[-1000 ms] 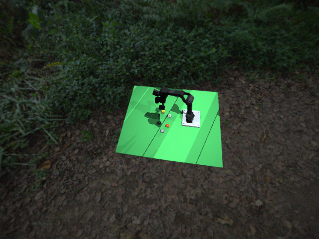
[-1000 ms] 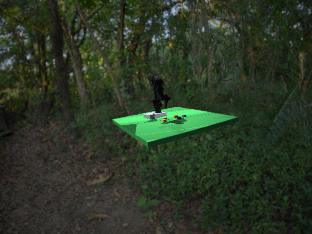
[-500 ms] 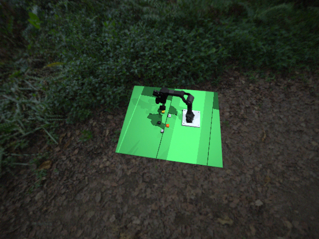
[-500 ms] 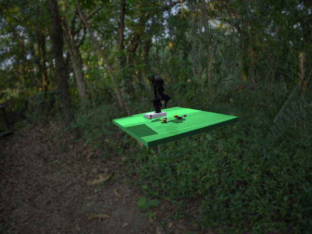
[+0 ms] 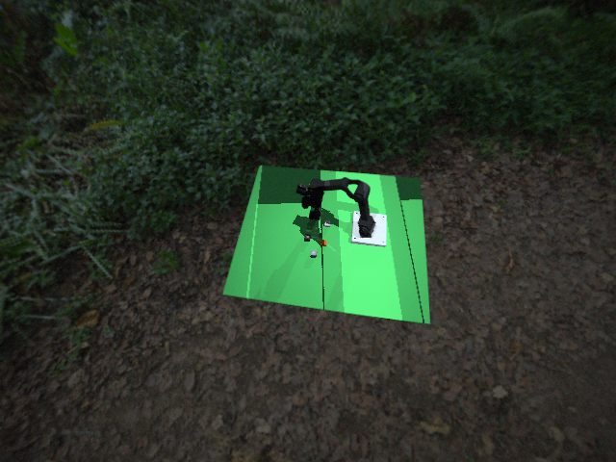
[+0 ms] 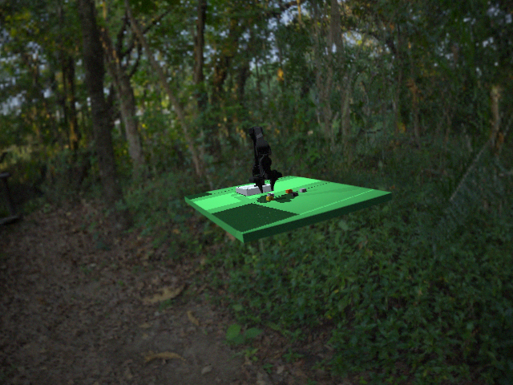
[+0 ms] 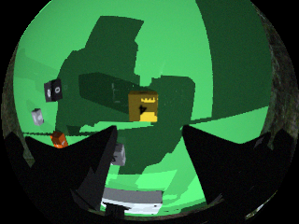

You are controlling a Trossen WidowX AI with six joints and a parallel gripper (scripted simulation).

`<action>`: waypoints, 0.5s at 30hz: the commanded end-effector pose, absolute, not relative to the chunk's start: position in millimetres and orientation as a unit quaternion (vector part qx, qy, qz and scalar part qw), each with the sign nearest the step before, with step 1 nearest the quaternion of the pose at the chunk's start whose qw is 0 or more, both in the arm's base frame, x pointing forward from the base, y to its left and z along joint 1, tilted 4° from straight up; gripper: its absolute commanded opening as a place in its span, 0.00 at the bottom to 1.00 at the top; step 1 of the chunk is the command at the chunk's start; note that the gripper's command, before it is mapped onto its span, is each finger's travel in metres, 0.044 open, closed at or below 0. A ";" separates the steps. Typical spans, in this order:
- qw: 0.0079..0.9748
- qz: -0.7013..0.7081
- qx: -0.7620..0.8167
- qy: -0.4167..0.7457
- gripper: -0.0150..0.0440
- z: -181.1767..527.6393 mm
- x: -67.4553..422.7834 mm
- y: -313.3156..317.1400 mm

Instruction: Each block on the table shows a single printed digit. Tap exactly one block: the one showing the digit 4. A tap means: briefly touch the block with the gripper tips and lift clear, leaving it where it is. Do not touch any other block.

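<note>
A yellow block [image 7: 143, 106] [image 6: 269, 198] stands on the green table with a dark 4 on the face seen in the wrist view. It is hidden behind the gripper in the top view. My gripper [image 7: 149, 130] [image 6: 267, 190] [image 5: 314, 218] points down above the table, close over the yellow block. Its fingers are apart with nothing between the tips. In the wrist view the yellow block is just beyond the tips, a little left of the middle between them. The gap between the tips and the block is hard to judge.
A grey block [image 7: 120, 154] [image 5: 326, 224] is partly behind the left finger in the wrist view. A black block [image 7: 53, 91] [image 5: 306, 238], an orange block [image 7: 59, 140] [image 5: 323, 243] and a whitish block [image 7: 37, 117] [image 5: 313, 254] stand farther off. The arm's white base plate [image 5: 377, 237] shows at the bottom of that view, between the fingers.
</note>
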State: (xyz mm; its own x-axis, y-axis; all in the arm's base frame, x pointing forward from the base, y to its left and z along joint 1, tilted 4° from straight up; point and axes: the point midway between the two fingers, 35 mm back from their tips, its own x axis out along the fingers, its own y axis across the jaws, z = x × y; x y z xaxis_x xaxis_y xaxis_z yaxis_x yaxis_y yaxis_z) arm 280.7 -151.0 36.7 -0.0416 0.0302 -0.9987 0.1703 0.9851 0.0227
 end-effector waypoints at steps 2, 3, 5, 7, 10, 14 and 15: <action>0.695 -0.057 0.066 0.714 0.40 31.4 282.1 -152.6; 0.695 -0.057 0.066 0.714 0.35 31.4 282.1 -152.6; 0.695 -0.057 0.066 0.714 0.29 31.4 282.1 -152.6; 0.695 -0.057 0.066 0.714 0.29 31.4 282.1 -152.6; 0.695 -0.057 0.066 0.714 0.29 31.4 282.1 -152.6; 0.695 -0.057 0.066 0.714 0.29 30.4 282.1 -152.6; 0.695 -0.057 0.066 0.714 0.29 29.1 282.1 -152.6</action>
